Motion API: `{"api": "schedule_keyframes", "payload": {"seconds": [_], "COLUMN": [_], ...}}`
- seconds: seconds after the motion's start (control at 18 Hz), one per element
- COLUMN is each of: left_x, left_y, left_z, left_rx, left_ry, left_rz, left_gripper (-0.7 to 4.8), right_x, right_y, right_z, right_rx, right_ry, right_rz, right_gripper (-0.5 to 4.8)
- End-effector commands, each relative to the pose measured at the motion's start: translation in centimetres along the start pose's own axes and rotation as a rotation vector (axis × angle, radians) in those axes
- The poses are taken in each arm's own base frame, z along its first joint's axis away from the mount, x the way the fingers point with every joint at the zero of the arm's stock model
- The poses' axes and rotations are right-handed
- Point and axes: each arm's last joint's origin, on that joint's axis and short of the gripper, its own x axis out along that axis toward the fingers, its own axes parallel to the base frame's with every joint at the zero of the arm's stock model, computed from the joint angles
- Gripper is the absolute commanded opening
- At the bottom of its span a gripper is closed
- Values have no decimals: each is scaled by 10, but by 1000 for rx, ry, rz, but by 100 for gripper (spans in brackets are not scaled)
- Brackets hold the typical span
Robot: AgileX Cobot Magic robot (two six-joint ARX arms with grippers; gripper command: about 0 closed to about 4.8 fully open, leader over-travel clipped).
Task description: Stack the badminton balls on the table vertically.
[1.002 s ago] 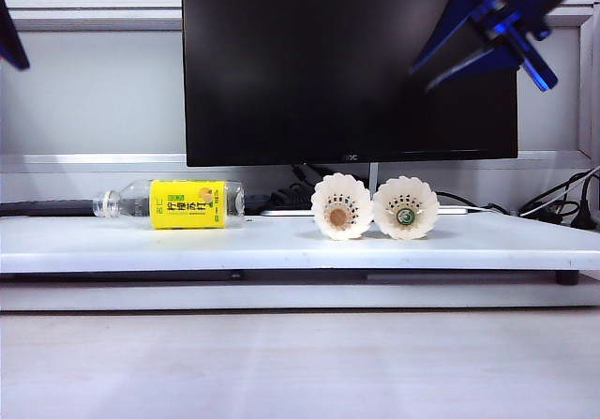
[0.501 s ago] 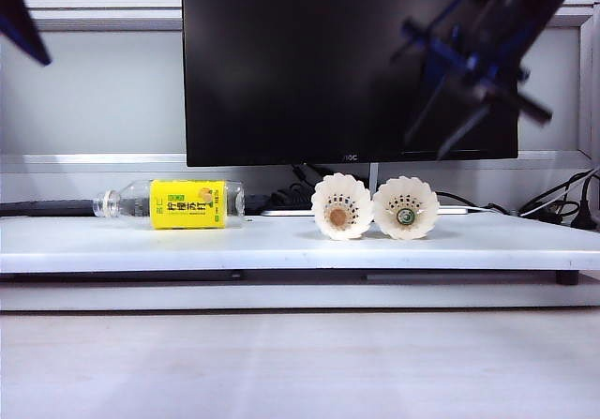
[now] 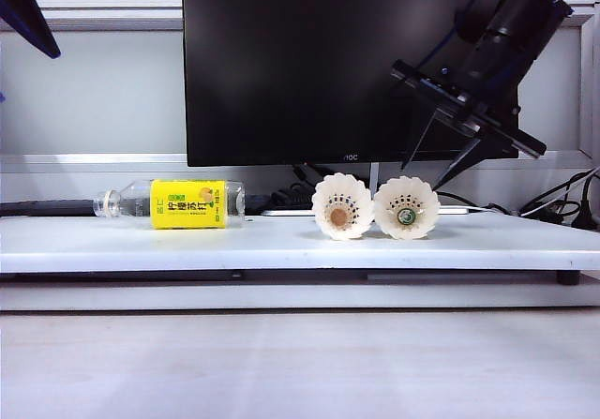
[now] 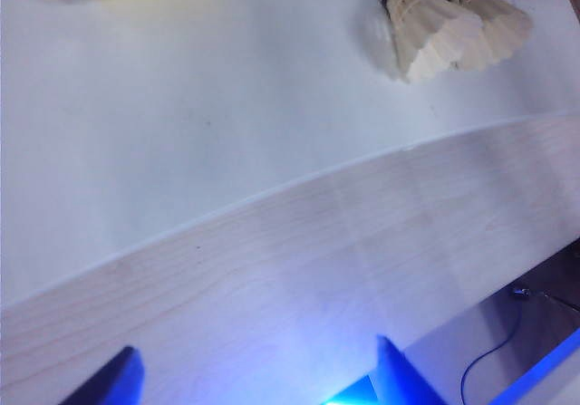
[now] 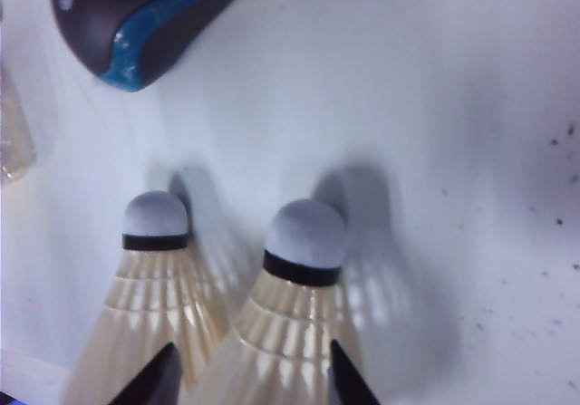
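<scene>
Two white badminton balls lie side by side on the white table [image 3: 187, 243], skirts toward the exterior camera. The left one [image 3: 342, 207] shows a brown centre, the right one [image 3: 406, 208] a green centre. My right gripper [image 3: 419, 177] hangs open just above the right ball. In the right wrist view its dark fingertips [image 5: 165, 375] straddle the skirt of that ball [image 5: 294, 319] without closing on it; the other ball [image 5: 145, 305] lies beside it. My left gripper [image 4: 254, 382] is open and empty, high at the left [image 3: 23, 11], far from both balls [image 4: 426, 33].
A bottle with a yellow label [image 3: 183, 203] lies on the table's left part. A black monitor [image 3: 347, 63] stands behind, with cables at the right. A blue-black mouse [image 5: 136, 15] sits just behind the balls. A pale wood-grain surface [image 4: 317, 269] lies nearer the camera.
My right gripper has come down from the top right to just above the right ball. The balls and the bottle have not moved, and the left gripper has barely shifted.
</scene>
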Motion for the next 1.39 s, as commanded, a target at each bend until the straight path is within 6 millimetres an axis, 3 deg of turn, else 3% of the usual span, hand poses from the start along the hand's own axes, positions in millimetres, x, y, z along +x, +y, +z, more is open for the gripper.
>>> {"api": "schedule_keyframes", "payload": {"seconds": [0.06,0.33,0.84,1.39], "left_x": [-1,-1,-1,-1], "left_y": [-1,-1,-1,-1], "left_z": [2,0,-1,-2], "left_rx": [9,8,6,3], "left_ry": [-13,-1,13,18], "left_rz": [-8,-10,-9,-8], "left_gripper": [344,344,344,344], "right_x": [-3,-8,-3,15], "right_y": [13,39,39,40], "right_z": [9,30,35,33], "right_rx": [-3,-27,16,130], "right_ry": [30,134,182,201], "right_rz": [-12,-142,-199,-238], "right_gripper": [212,212,211,211]}}
